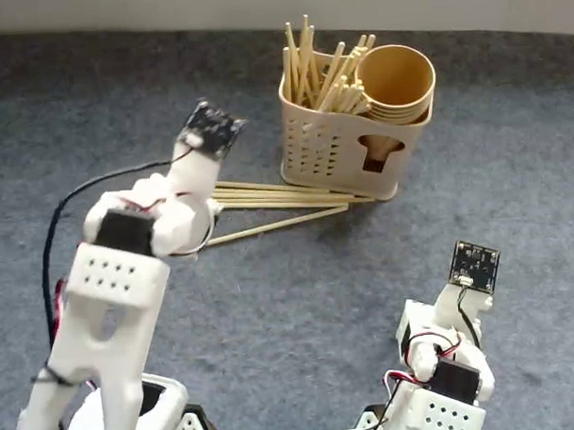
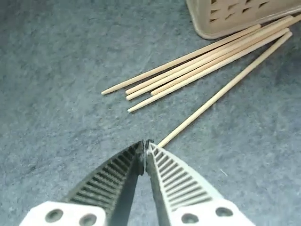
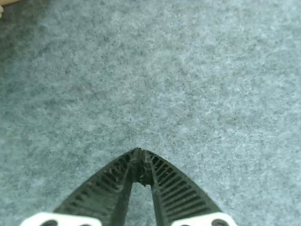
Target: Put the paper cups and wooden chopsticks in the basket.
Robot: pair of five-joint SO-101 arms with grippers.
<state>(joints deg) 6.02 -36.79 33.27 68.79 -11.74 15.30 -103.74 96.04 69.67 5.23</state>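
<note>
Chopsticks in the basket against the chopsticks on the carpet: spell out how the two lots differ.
Pose: the chopsticks in the basket stand on end, leaning; the chopsticks on the carpet lie flat.
Place: the basket lot shares the basket with stacked cups; the carpet lot lies outside by its base.
Grouping: the basket lot is one bunch; the carpet lot is a row plus one stray.
Both are pale wood.

The left arm and right arm are white plastic with rows of small holes, each bearing a black circuit board at the wrist. A black cable runs along the left arm (thin red wires too). The left gripper pairs a black ribbed finger with a white one; the right gripper has both black.
</note>
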